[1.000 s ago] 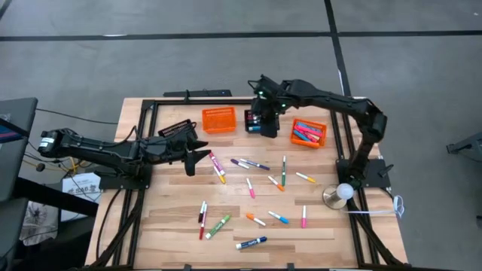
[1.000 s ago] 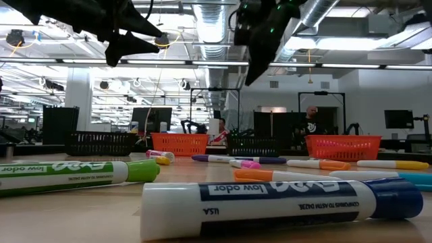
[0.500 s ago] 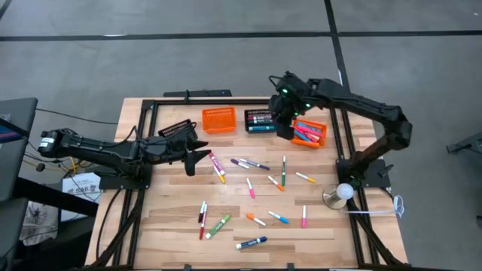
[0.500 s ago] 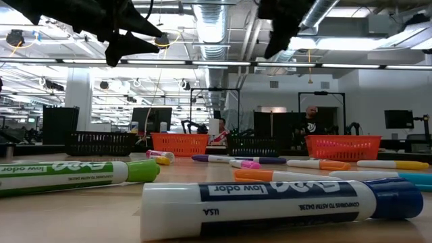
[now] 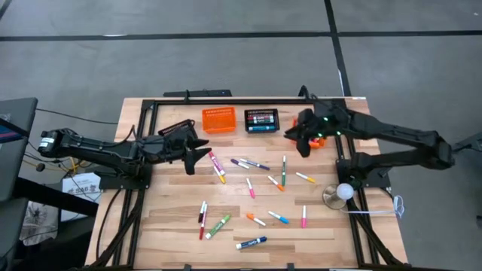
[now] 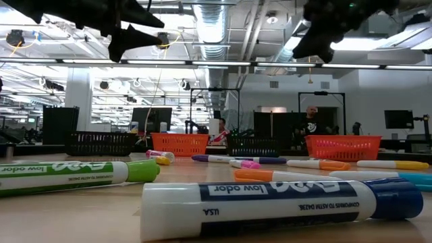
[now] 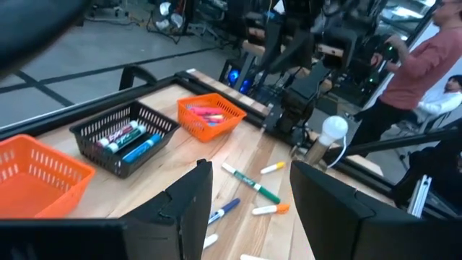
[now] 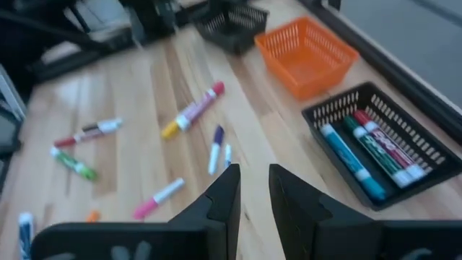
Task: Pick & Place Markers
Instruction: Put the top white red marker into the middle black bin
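The fingers of the right gripper (image 8: 253, 198) are almost closed, with only a narrow gap seen between them, and nothing is held. This gripper (image 5: 304, 141) is placed above the orange basket (image 7: 209, 114) at the right rear of the table (image 5: 173, 222), which is partly hidden under it in the high view and in which pink markers are seen. The fingers of the left gripper (image 7: 249, 209) are kept apart about halfway, and nothing is held between them. This gripper (image 5: 197, 158) is raised over the left side of the table, beside a black basket (image 5: 178, 130). Most of the markers (image 5: 256, 188) are scattered loose on the wood in the middle and front of the table, well apart from both grippers; a pink and yellow pair (image 5: 217, 166) lies near the left gripper. Some dark, red and blue markers are placed in the black basket (image 5: 261, 120) at the rear middle. Beside it, an orange basket (image 5: 218, 120) is seen. A person's red sleeve (image 7: 426, 58) is visible beyond the table.
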Tool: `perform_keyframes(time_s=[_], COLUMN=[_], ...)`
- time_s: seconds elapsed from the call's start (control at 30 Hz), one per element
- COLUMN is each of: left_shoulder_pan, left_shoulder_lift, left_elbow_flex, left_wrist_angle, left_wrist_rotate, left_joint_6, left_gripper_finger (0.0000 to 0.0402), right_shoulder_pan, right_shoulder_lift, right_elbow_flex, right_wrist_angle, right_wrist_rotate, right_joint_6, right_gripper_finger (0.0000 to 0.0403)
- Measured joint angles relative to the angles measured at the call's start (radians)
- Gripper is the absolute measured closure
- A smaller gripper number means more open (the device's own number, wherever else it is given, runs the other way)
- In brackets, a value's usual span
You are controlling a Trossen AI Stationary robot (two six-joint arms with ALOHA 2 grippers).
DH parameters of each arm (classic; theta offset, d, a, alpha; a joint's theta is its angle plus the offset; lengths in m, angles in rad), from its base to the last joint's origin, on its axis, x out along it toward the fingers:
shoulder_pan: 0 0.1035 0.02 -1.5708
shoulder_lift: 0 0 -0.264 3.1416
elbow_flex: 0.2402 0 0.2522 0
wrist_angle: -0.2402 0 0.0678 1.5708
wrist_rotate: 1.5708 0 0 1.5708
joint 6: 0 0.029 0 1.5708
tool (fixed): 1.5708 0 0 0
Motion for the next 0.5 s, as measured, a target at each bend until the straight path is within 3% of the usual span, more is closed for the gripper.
perform_keyframes(time_s=[0.37, 0.5], left_shoulder_pan=[0.0, -0.009], left_shoulder_lift=[0.0, 0.038], left_elbow_flex=[0.0, 0.014], left_wrist_angle=[0.112, 0.112], left_wrist_rotate=[0.008, 0.121], left_joint_6=[-0.025, -0.027], left_gripper_finger=[0.0215, 0.0215], right_shoulder_pan=[0.109, 0.141], right_shoulder_lift=[-0.178, -0.208], right_elbow_flex=[-0.18, -0.212], right_wrist_angle=[0.193, 0.257], right_wrist_rotate=[0.077, 0.078], right_joint_6=[0.078, 0.079], right_gripper_finger=[0.0339, 0.0339])
